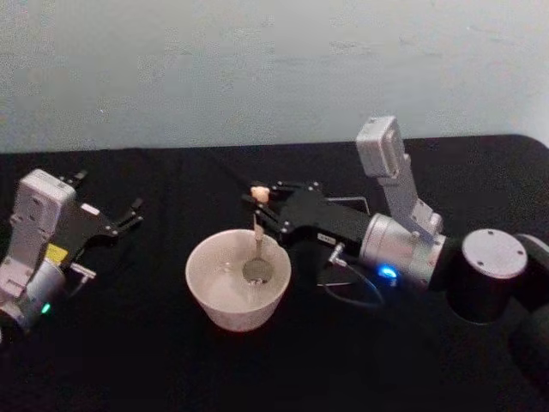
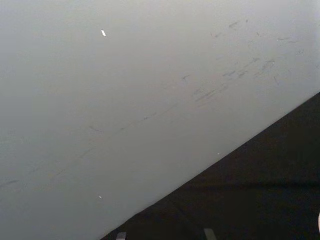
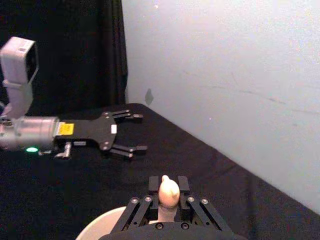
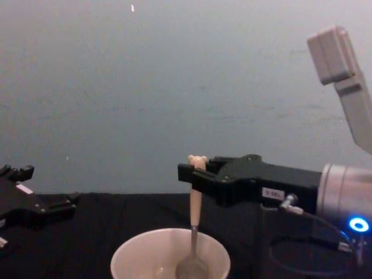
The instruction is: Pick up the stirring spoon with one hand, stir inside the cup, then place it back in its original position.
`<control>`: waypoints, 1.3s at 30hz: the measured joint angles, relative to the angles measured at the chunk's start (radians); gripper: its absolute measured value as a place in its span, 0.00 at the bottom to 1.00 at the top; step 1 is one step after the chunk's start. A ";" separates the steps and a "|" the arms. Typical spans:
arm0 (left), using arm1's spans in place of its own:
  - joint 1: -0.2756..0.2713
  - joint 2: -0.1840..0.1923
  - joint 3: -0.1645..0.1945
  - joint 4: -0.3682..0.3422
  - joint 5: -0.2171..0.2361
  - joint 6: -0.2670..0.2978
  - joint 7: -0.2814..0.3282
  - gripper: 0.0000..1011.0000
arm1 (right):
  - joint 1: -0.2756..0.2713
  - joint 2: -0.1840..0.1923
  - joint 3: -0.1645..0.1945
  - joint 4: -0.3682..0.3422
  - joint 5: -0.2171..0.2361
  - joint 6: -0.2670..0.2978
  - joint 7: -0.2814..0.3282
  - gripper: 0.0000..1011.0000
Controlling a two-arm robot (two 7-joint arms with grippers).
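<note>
Chest view, side-on: right tool (image 4: 189, 172) closed on stirring spoon (image 4: 195, 216) just below bear head; cream handle upright, thin metal neck running down into cup (image 4: 135, 256). Head view, from above: shiny round bowl low inside off-white cup, just left of ctr, on black worktop (image 1: 129, 343). Left tool (image 1: 110, 192) spread wide, empty, well apart at left.
</note>
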 joint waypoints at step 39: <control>0.000 0.000 0.000 0.000 0.000 0.000 0.000 0.99 | 0.052 -0.081 -0.054 0.084 0.015 0.003 0.014 0.21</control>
